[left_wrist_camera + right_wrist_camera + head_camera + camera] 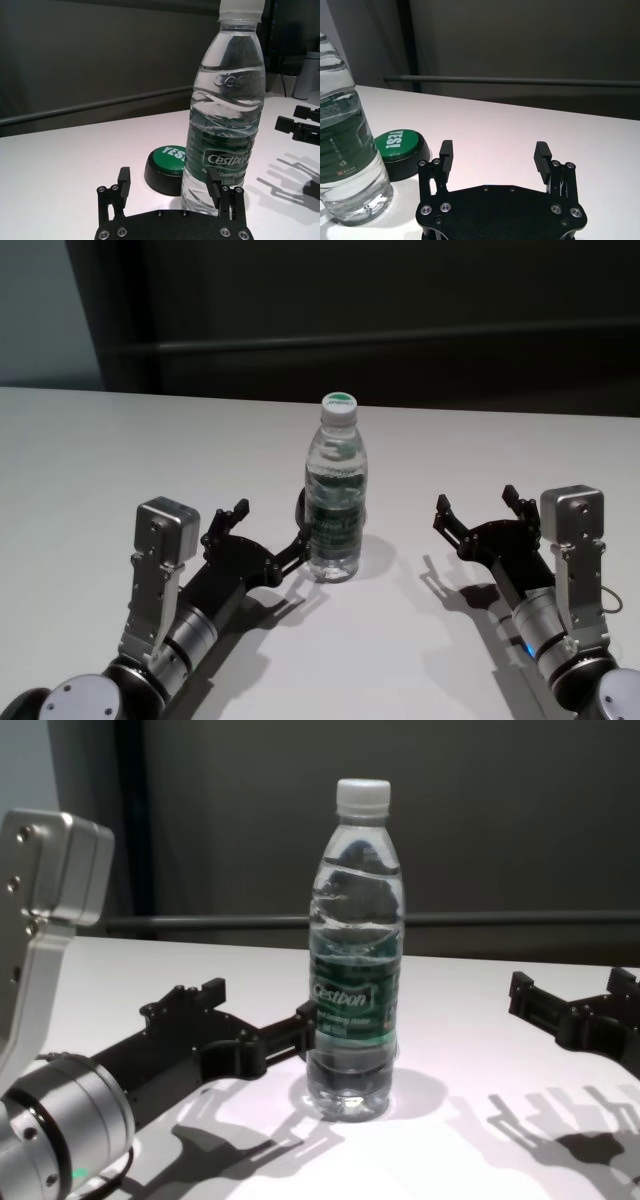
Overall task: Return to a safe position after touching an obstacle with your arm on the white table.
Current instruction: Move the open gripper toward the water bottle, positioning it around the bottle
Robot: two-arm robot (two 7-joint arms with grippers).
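Observation:
The obstacle, a clear water bottle (335, 490) with a white cap and a green "Cestbon" label, stands upright in the middle of the white table (100, 460). It also shows in the chest view (355, 960), the left wrist view (225, 115) and the right wrist view (345, 150). My left gripper (270, 528) is open and low over the table, with one fingertip (303, 1018) against the bottle's lower side. The bottle stands beside that finger, not between the two (170, 182). My right gripper (480, 505) is open and empty, well to the right of the bottle (494, 154).
A green "YES!" button (167, 160) on a black base sits on the table just behind the bottle, also seen in the right wrist view (400, 145). A dark wall with a rail runs behind the table's far edge. A pale flask (306, 75) stands far off.

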